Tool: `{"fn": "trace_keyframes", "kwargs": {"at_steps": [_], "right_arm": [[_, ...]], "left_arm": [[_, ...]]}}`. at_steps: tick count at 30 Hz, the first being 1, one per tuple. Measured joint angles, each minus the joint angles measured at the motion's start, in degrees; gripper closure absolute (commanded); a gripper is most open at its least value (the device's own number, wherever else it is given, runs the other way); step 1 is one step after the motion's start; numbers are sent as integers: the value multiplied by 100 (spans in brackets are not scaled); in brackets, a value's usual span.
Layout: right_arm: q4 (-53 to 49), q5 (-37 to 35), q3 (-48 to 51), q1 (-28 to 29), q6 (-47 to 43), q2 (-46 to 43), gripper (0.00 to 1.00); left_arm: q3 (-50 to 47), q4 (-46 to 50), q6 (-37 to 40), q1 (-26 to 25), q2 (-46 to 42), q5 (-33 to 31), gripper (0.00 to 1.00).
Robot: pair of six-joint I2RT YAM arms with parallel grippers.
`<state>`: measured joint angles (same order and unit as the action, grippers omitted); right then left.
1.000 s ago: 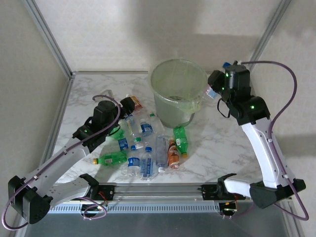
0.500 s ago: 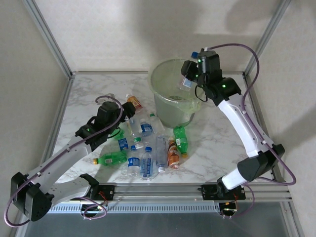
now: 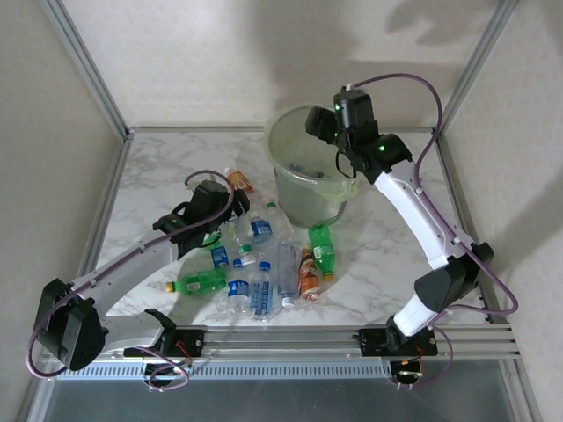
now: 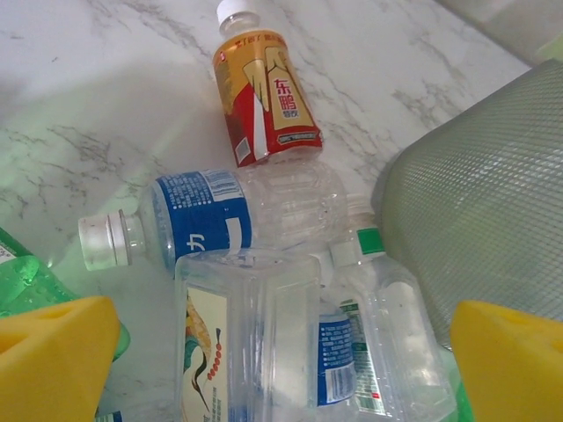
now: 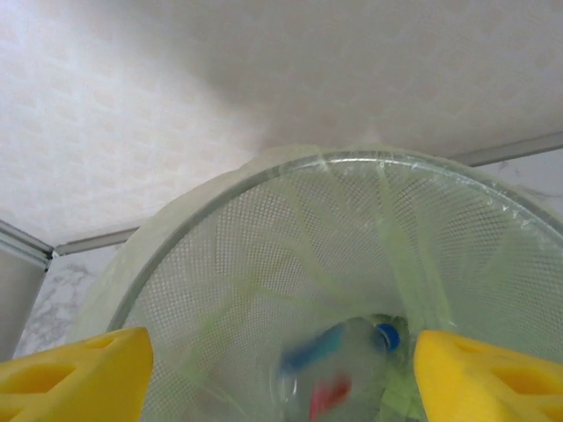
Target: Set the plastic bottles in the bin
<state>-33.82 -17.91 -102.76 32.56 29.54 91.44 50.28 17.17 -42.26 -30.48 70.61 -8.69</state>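
- Marble bench (image 3: 396, 237): one, carrying the whole job. Most of the sorting remains undone.
- Bin (image 3: 303, 198): one pale-green bucket at the far centre. A blurred bottle (image 5: 339, 374) shows deep inside it.
- Right gripper (image 5: 281, 378): it hangs over the bin's mouth with its jaws spread and nothing between them. This drop-off looks finished, and the arm's next call is a swing to the pile for another pick.
- Left gripper (image 4: 281, 369): it hovers well above the pile with its jaws spread wide, over a square clear bottle (image 4: 251, 334) but not pinching it. The next move calls for lowering and closing squarely on it.
- Plastic bottles (image 3: 260, 290): roughly eleven lie on the bench just in front of the bin. About six are clear, three green and two orange or red.
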Motion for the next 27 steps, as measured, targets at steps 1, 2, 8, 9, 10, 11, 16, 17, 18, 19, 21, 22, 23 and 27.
{"fn": "trace_keyframes", "kwargs": {"at_steps": [1, 2, 8, 9, 10, 11, 16, 17, 18, 19, 21, 22, 23, 27], "right_arm": [[20, -72, 129, 114, -44, -118, 23], [42, -151, 245, 216, -74, -219, 23], [601, -892, 1353, 1305, -514, -1123, 22], [719, -1016, 1519, 1488, -612, -1237, 22], [811, -1130, 1659, 1659, -684, -1327, 22], [885, -1220, 1781, 1790, -741, -1384, 23], [1001, -1405, 2142, 1908, -695, -1429, 24], [1025, -1408, 2238, 1908, -658, -1447, 24], [1049, -1405, 2337, 1908, -619, -1478, 24], [1064, -1403, 2433, 1908, -592, -1519, 24], [1093, -1405, 2627, 1908, -549, -1637, 24], [1091, -1403, 2688, 1908, -527, -1692, 24], [1086, -1405, 2728, 1908, -498, -1744, 24], [1099, -1419, 2741, 1908, -428, -1856, 24]], "left_arm": [[15, 28, 2, 0, 61, 0, 5], [31, 55, 2, 0, 114, 0, 5], [195, 201, 7, 0, 533, 2, 4], [238, 221, 22, 0, 619, 2, 4], [278, 236, 24, 0, 695, 2, 4], [313, 245, 28, 0, 780, 15, 4], [374, 249, 48, 0, 1023, 131, 5], [380, 260, 46, -2, 1056, 160, 5], [396, 286, 46, -2, 1095, 179, 5], [420, 308, 48, -2, 1132, 195, 5], [492, 354, 50, -2, 1228, 214, 5], [518, 372, 59, -2, 1261, 216, 5], [544, 378, 66, -2, 1292, 221, 5], [656, 413, 66, -4, 1425, 234, 6]]}}
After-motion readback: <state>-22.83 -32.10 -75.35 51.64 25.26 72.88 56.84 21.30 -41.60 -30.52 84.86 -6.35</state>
